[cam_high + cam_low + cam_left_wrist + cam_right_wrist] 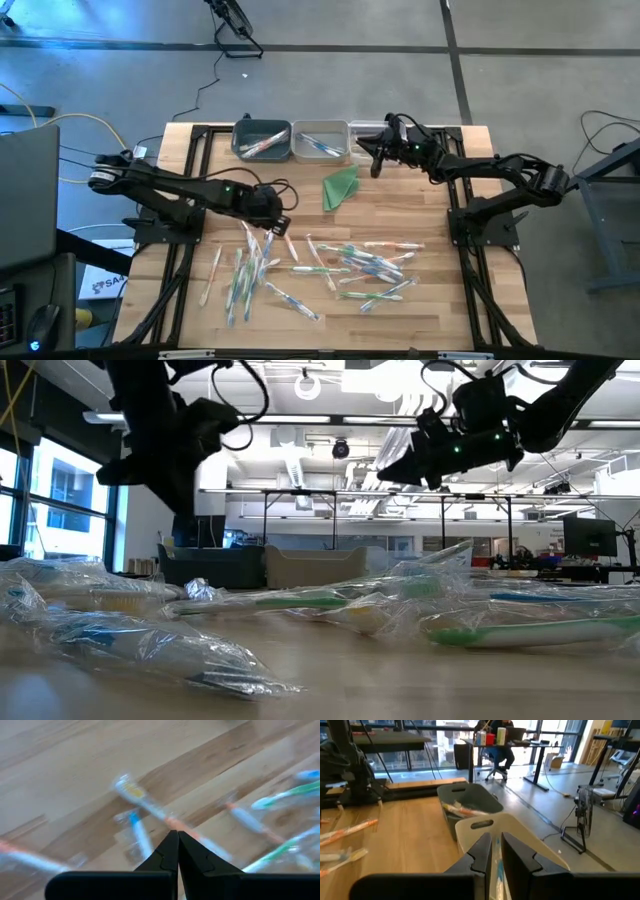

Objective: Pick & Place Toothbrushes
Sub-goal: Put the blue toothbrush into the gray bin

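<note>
The desk [400, 190] is a broad wooden slab, and most of the job plainly remains: the wrapped toothbrushes [350, 265] lie scattered over its near half, roughly two dozen by my count, though they overlap too much for an exact figure. They fall into two loose groups, one to the left under the left arm and a denser one to the right.

At the far edge sit three bins side by side. The dark left bin [261, 140] holds a few brushes, perhaps two or three. The pale middle bin [321, 140] holds about two. The clear right bin [368, 131] sits beneath the right arm, and I cannot tell what is in it. So only a handful are sorted, and I judge the task barely a fifth done, if that.

One folded green cloth [341, 187] lies between the bins and the pile, apart from both.

The right hand [378, 158] hovers over the far edge by the clear bin, its fingers nearly together with a thin clear-wrapped brush [496, 870] showing in the slit between them; it lies in the pale middle bin beyond, not held.

The left hand [279, 225] is low over the left group, fingers pressed fully together just above an orange-accented brush [150, 807]; whether it has pinched it I cannot tell.
</note>
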### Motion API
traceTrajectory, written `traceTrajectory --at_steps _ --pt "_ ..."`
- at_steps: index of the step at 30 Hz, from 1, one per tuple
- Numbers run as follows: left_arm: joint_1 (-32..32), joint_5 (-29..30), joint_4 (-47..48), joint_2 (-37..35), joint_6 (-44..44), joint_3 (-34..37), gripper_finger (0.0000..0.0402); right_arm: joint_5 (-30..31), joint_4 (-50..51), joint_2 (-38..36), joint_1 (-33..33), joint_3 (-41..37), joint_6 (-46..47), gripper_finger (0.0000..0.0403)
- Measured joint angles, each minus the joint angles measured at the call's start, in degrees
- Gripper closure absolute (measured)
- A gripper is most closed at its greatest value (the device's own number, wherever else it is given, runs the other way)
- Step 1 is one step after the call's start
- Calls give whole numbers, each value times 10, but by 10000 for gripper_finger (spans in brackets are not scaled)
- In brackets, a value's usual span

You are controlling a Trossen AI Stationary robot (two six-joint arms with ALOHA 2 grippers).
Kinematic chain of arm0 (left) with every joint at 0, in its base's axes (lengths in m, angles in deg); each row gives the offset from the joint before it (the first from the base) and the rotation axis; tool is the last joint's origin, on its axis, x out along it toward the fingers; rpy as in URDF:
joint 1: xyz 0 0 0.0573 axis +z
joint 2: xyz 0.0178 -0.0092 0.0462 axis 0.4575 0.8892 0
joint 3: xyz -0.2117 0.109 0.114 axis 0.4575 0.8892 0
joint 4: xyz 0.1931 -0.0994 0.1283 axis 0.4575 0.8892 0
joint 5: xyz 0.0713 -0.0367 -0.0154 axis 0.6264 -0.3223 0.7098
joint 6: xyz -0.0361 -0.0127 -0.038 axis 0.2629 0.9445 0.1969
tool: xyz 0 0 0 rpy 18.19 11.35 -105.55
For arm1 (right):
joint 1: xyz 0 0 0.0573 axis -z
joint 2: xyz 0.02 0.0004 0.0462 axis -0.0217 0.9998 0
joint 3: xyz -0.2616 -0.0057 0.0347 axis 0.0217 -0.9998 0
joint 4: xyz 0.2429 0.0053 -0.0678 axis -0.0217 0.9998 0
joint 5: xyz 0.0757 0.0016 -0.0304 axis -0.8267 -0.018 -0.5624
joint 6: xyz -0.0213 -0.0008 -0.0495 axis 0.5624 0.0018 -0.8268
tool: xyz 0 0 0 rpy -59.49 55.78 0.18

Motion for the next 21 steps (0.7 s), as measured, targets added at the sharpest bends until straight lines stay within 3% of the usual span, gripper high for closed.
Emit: traceTrajectory --at_steps 7,21 --pt "0 -12 57 15 46 0 401 0 25 0 0 0 0 369" --pt "0 -92 25 68 55 0 401 15 20 0 0 0 -2 369"
